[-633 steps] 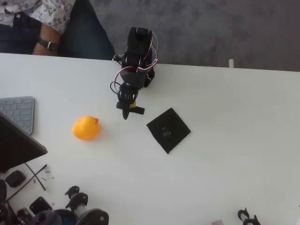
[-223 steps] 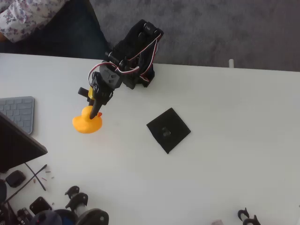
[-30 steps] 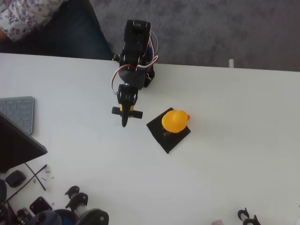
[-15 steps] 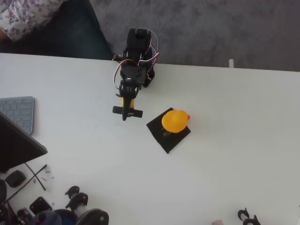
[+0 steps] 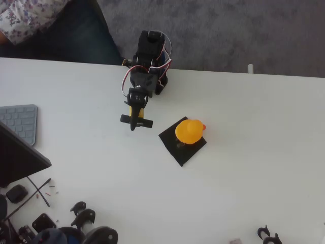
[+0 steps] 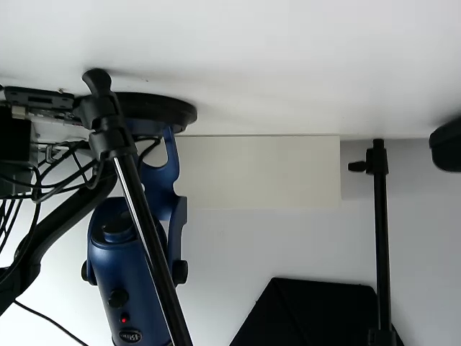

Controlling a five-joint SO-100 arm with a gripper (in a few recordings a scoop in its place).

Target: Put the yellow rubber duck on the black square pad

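In the overhead view the yellow rubber duck (image 5: 188, 131) sits on the black square pad (image 5: 172, 142), over its upper right part, with the red-orange beak pointing right past the pad's edge. The duck stands free with nothing touching it. My gripper (image 5: 134, 126) hangs over bare table to the left of the pad, roughly a duck's width from its corner. Its fingers come together in one dark tip with nothing between them. The arm's base (image 5: 150, 46) stands at the table's far edge.
A grey keyboard (image 5: 19, 122) and a dark laptop corner (image 5: 18, 157) lie at the left. Dark loose parts (image 5: 76, 223) crowd the front left. A person (image 5: 30, 18) sits beyond the far edge. The wrist view is upside down and looks out at a blue microphone (image 6: 130, 274) and stands.
The duck was carried from the left of the table onto the pad and let go. Over the last second the gripper has drawn back slightly toward the base; the duck stays still.
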